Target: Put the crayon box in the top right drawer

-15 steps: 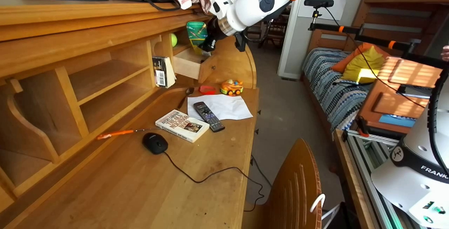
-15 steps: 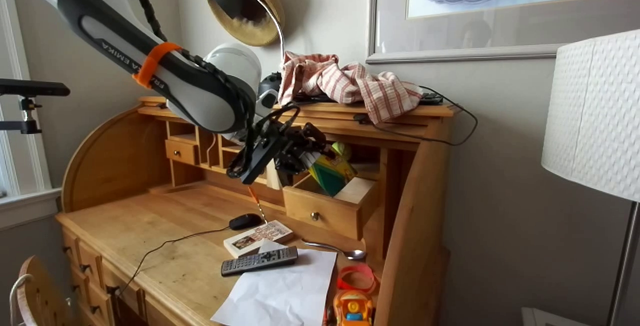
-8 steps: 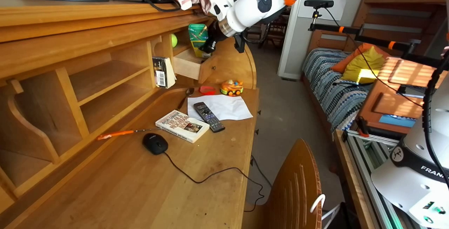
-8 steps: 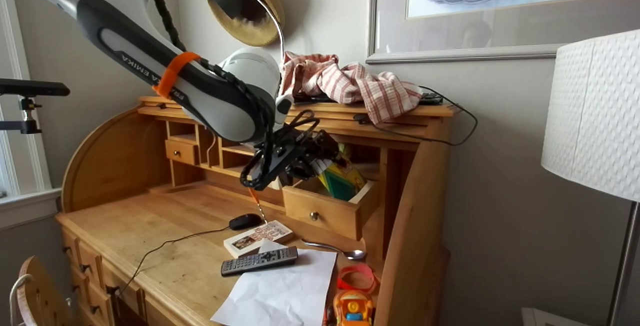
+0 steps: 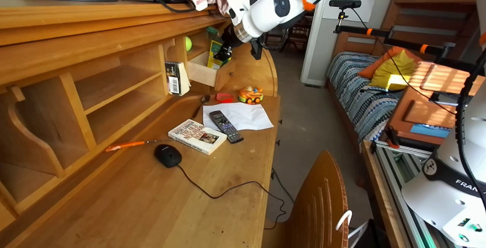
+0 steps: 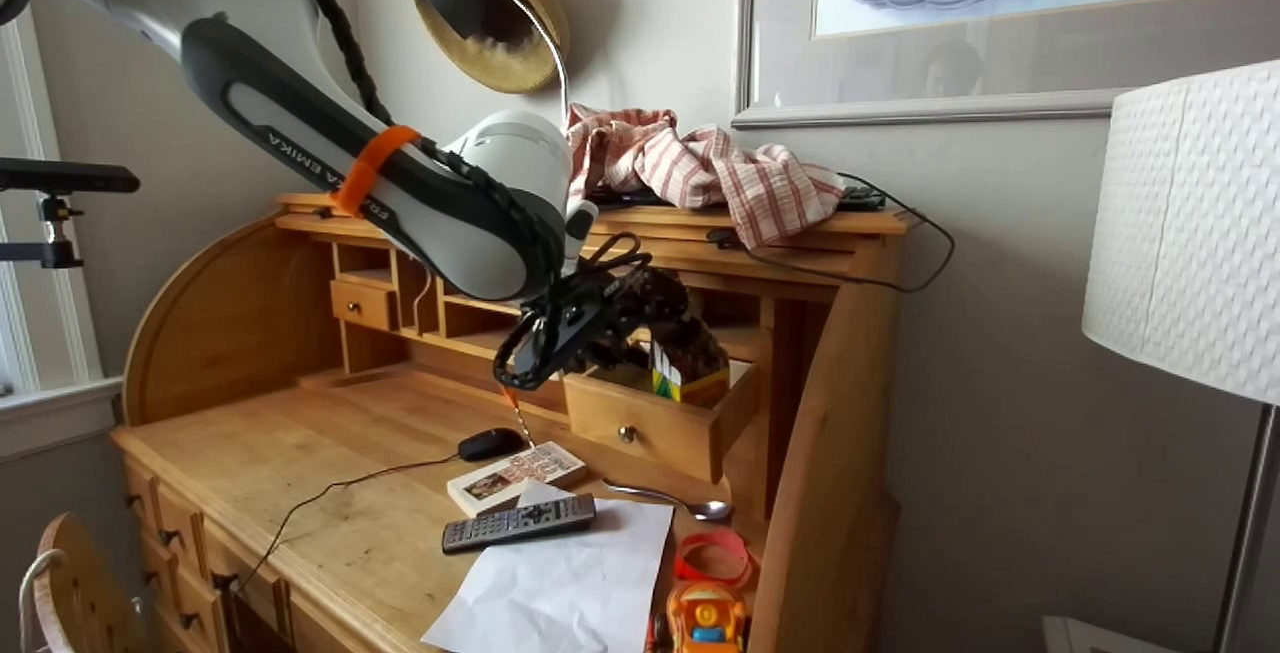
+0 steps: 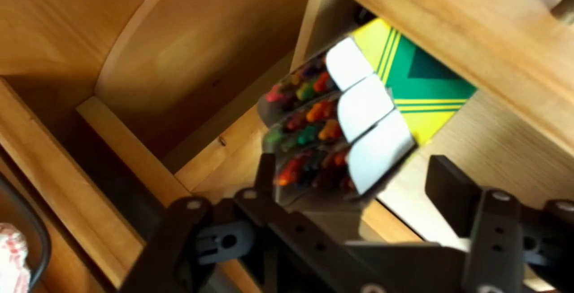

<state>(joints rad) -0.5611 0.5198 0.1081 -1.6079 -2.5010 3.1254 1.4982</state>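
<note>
The crayon box [image 5: 215, 53] is green and yellow and sits in the pulled-out top right drawer [image 5: 202, 72], its upper part standing above the drawer walls. An exterior view also shows the box [image 6: 668, 381] behind the drawer front [image 6: 640, 426]. In the wrist view the box [image 7: 415, 75] is open at the top, with crayon tips and white inner sleeves showing. My gripper [image 7: 356, 178] is open above the drawer, its fingers [image 7: 448, 190] wide apart. The right finger is clear of the box; the left overlaps its edge, and I cannot tell if they touch.
A tennis ball [image 5: 188, 43] lies in the cubby behind the drawer. A standing book [image 5: 177, 78] is beside the drawer. Below are a spoon [image 6: 710, 510], a red ring [image 6: 712, 558], a toy car [image 6: 706, 618], paper [image 6: 570, 573] and a remote [image 6: 520, 523].
The box was tilted at the gripper above the drawer; now it is lower in the drawer and turned more upright. My gripper has moved slightly down and towards the drawer and is apart from most of the box.
</note>
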